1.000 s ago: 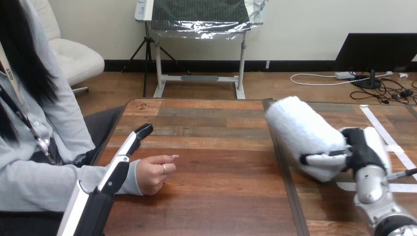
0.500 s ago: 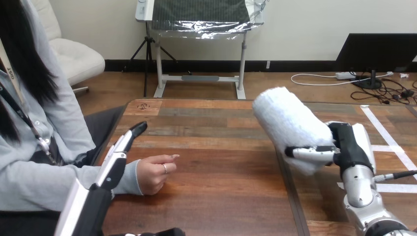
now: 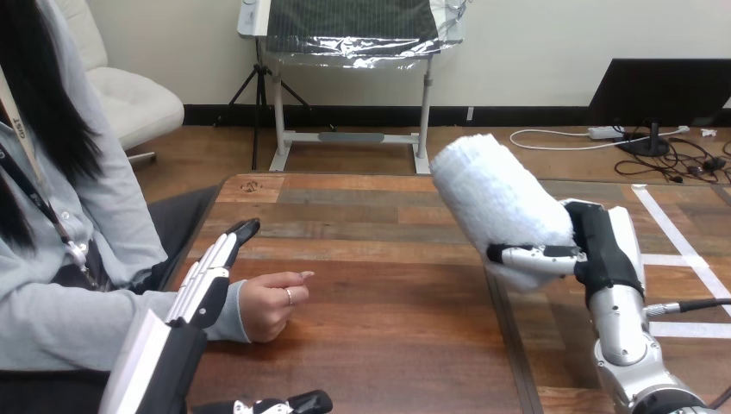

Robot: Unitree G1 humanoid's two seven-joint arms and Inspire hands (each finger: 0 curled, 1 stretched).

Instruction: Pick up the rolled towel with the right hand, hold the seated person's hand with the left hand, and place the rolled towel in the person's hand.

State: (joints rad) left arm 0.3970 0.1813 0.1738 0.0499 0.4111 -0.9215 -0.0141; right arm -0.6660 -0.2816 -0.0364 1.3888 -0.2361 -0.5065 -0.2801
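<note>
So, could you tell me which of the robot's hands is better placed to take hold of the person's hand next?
The left hand: open, just beside the person's hand. The right hand grips the rolled towel.

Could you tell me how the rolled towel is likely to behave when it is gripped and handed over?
The rolled towel looks fairly firm as a roll: the right hand grips its lower end, and the free end juts up without sagging. Its fluffy surface probably resists slipping. Being cylindrical, it may roll if laid on the table.
</note>
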